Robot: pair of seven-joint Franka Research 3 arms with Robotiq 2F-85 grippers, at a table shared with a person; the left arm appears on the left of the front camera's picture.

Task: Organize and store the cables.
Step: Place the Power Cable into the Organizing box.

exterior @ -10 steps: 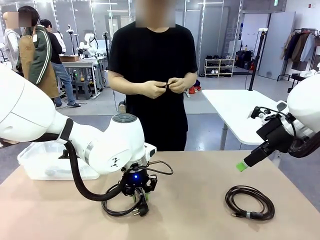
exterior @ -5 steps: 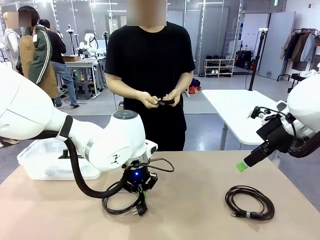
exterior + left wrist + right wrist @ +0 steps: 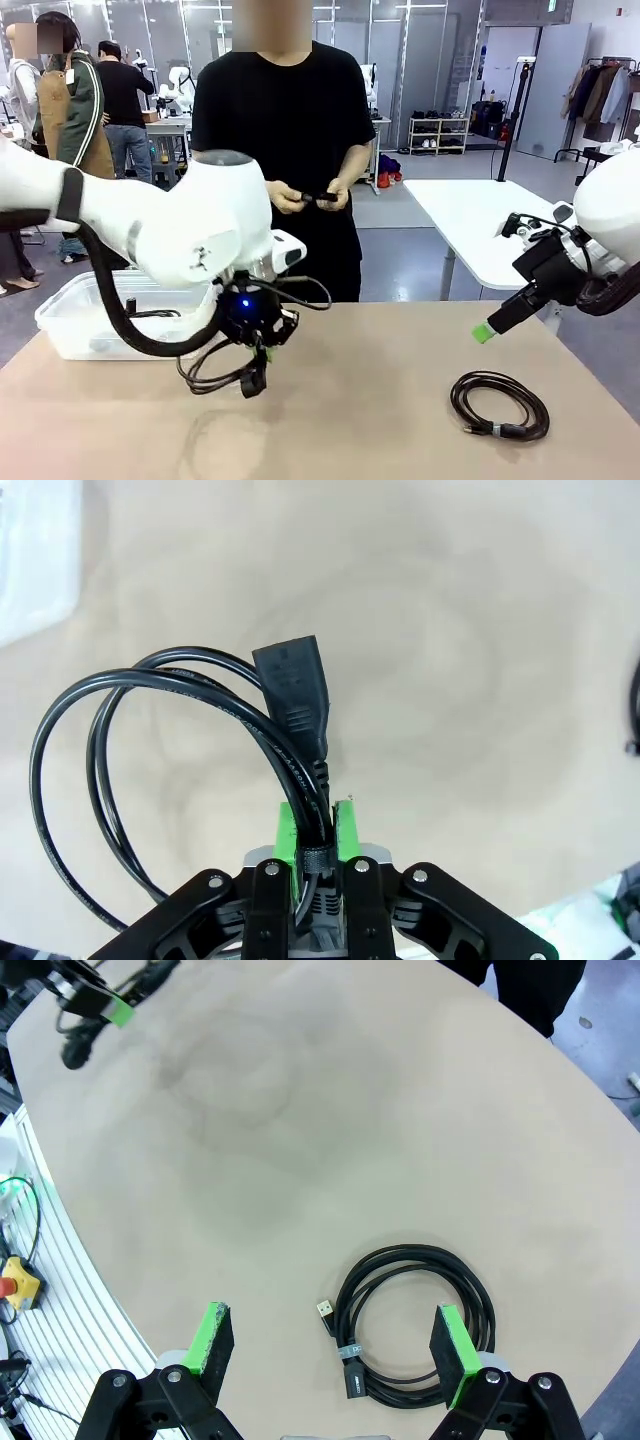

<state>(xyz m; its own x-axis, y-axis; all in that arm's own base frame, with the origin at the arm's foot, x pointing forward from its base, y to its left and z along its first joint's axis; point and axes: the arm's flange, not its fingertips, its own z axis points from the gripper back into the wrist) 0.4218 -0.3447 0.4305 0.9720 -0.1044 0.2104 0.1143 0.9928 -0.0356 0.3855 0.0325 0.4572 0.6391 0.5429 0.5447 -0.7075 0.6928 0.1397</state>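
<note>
cables: one looped cord (image 3: 292, 690) hangs above the table (image 3: 380, 400) in the left gripper's (image 3: 318, 825) closed jaws, beside a clear bin (image 3: 60, 325); another coil (image 3: 412, 1253) lies below the right gripper's (image 3: 330, 1322) wide-open jaws.

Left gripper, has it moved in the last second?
Yes. The left gripper has lifted its cable off the table and shifted toward the plastic bin.

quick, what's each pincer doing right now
left pincer: closed on a coiled black cable, clear of the table
right pincer: open, empty, above a second coiled cable
</note>
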